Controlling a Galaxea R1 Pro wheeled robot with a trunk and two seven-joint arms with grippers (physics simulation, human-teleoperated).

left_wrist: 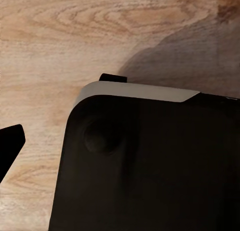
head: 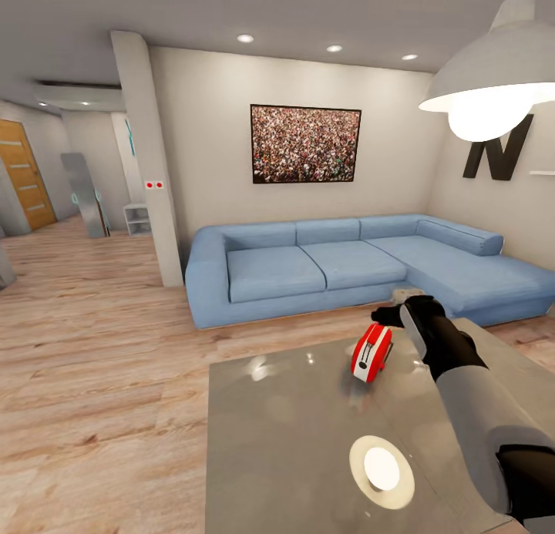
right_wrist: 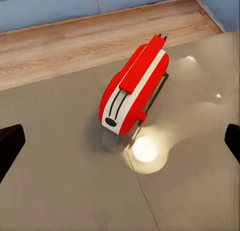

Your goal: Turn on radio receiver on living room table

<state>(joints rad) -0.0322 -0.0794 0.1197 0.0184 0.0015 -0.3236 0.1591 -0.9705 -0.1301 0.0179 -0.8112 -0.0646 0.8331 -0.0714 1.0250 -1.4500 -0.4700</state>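
- Right gripper [head: 397, 316]: seen from the head camera, it hovers just beyond the radio [head: 371, 353], at the end of the black-and-grey right arm [head: 462, 380]. In the right wrist view its two dark fingertips [right_wrist: 10, 143] sit at opposite edges, wide apart, with nothing between them; the gripper is released.
- Radio: a small red box with a white edge band, standing tilted on the glossy grey bench [head: 277, 441], toward its far right part and near the sofa. The right wrist view shows slots and a dark oval mark on its white end [right_wrist: 112, 116]; any writing there is too small to read. Its dial cannot be made out.
- Left gripper: the left wrist view shows one dark fingertip [left_wrist: 10, 146] cut off at the edge, over wood floor [left_wrist: 60, 36]. A large black body with a pale grey rim [left_wrist: 145, 156] hides the rest, so its state cannot be told.
- Bench: its near and right edges are cut off by the frame; the lamp [head: 493, 79] is mirrored as a bright disc [head: 381, 470] on the top.
- Blue sofa [head: 339, 260]: its right end is partly hidden by the arm and the frame edge.
- Wall: a framed crowd picture [head: 305, 143], and a black letter "N" [head: 497, 150] partly hidden by the lamp.
- Pillar: a small white plate with two red dots [head: 154, 185], unreadable.
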